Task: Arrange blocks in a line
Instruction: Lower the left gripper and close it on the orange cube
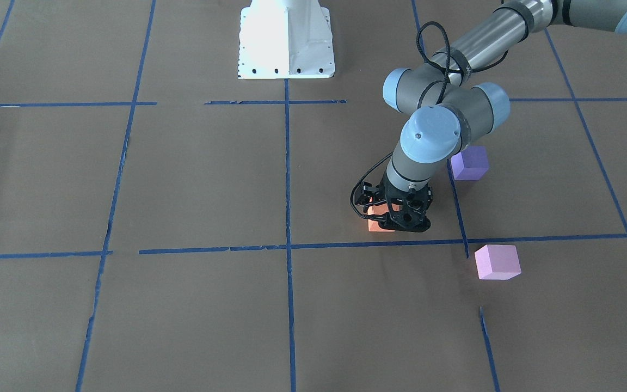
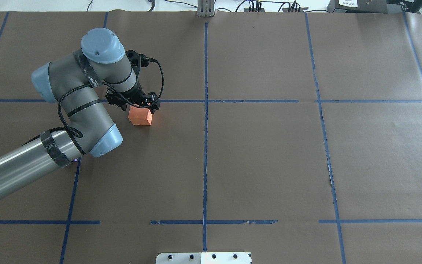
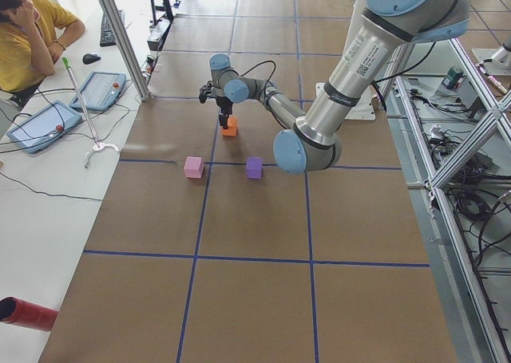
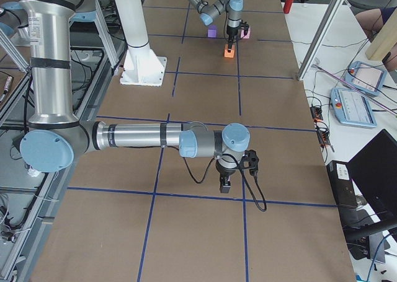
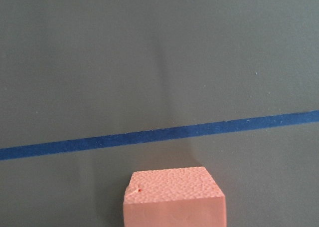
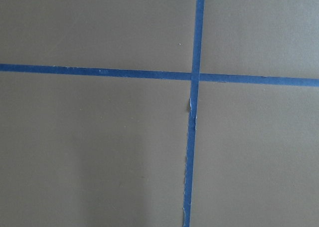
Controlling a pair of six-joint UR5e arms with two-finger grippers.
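My left gripper (image 1: 396,218) points down, open at the orange block (image 1: 380,224), at or just above the table next to a blue tape line. The orange block also shows in the overhead view (image 2: 140,116) and at the bottom of the left wrist view (image 5: 174,197). The dark purple block (image 1: 469,162) sits behind the left arm's wrist. The pale pink block (image 1: 497,262) lies nearer the operators' side, just past the tape line. Both are hidden by the arm in the overhead view. My right gripper (image 4: 224,184) hangs over the table far from the blocks; I cannot tell whether it is open or shut.
The white robot base (image 1: 286,41) stands at the middle of the robot's table edge. Blue tape lines (image 2: 205,110) divide the brown table into squares. A person sits at a side table with tablets (image 3: 32,128) beyond the far edge.
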